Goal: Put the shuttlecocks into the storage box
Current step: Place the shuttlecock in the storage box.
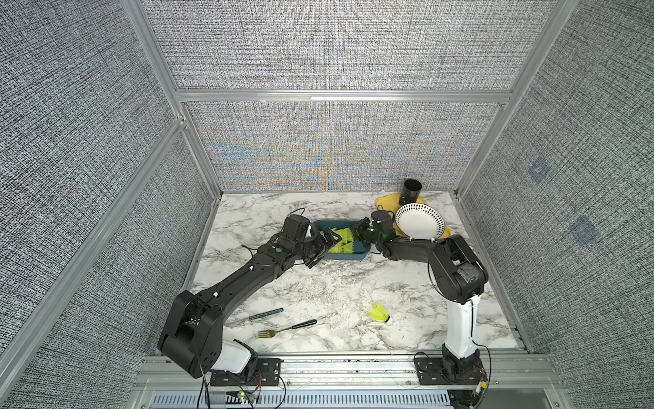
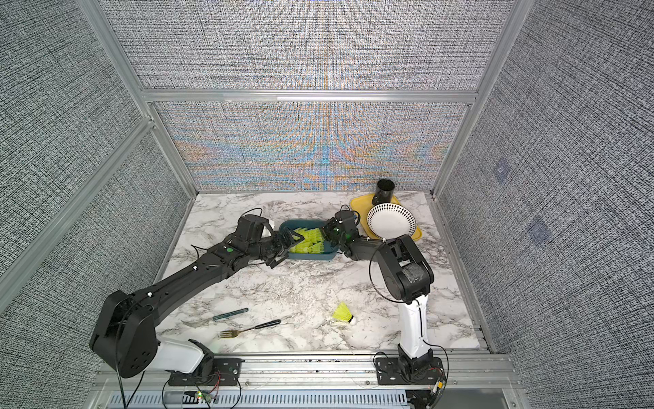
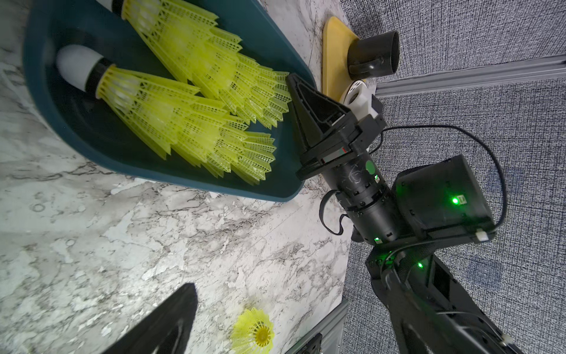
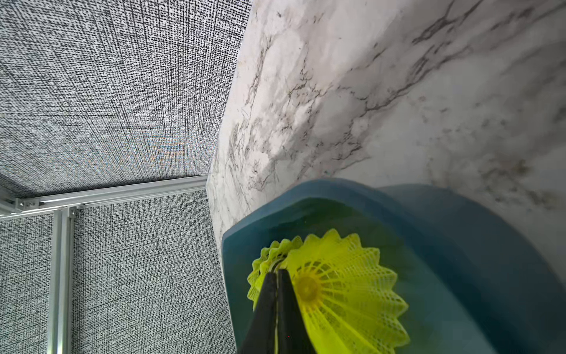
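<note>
Jaws pressed together, the right gripper (image 3: 289, 80) pinches a shuttlecock's skirt inside the storage box (image 3: 171, 180) and should open before backing out straight, snagging nothing, while the left gripper (image 1: 322, 248) gapes wide at the box's other end and a loose shuttlecock (image 1: 378, 313) lies well apart from it.

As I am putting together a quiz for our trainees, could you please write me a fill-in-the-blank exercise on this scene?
1. One shuttlecock lies outside the box, on the ____.
2. The bowl rests on a ____ tray.
3. The left claw is ____.
4. The fork has a ____ handle.
Answers: table, yellow, open, black.
</note>
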Tool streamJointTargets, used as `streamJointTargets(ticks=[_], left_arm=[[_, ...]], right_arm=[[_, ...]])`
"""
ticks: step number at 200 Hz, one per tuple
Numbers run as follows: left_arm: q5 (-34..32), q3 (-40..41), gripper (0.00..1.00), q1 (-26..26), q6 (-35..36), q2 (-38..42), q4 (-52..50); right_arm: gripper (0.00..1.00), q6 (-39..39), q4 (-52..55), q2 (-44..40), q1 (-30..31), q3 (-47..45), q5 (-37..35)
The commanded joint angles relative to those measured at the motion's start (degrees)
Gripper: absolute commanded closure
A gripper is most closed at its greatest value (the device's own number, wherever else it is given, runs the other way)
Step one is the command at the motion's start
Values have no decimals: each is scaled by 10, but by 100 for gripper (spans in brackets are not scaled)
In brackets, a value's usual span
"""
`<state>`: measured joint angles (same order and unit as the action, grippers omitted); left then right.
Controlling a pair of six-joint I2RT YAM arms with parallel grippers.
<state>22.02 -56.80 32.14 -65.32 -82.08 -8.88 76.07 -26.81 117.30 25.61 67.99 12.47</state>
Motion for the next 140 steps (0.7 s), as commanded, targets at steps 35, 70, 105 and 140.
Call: streamJointTargets(ticks=[35,70,105,140], left_arm=[[-2,-2,0,-1,7,3,7],[-2,-1,0,-1,8,4,9],[-4,-2,0,0,6,1,12],[-4,-2,0,-1,6,1,14]], right_arm=[[72,-49,98,-21,1,28,-14],[61,-86,228,-18,2,98,-36],[55,-124,410,18,6,214,-66],[55,-134,471,29,7,250,-79]])
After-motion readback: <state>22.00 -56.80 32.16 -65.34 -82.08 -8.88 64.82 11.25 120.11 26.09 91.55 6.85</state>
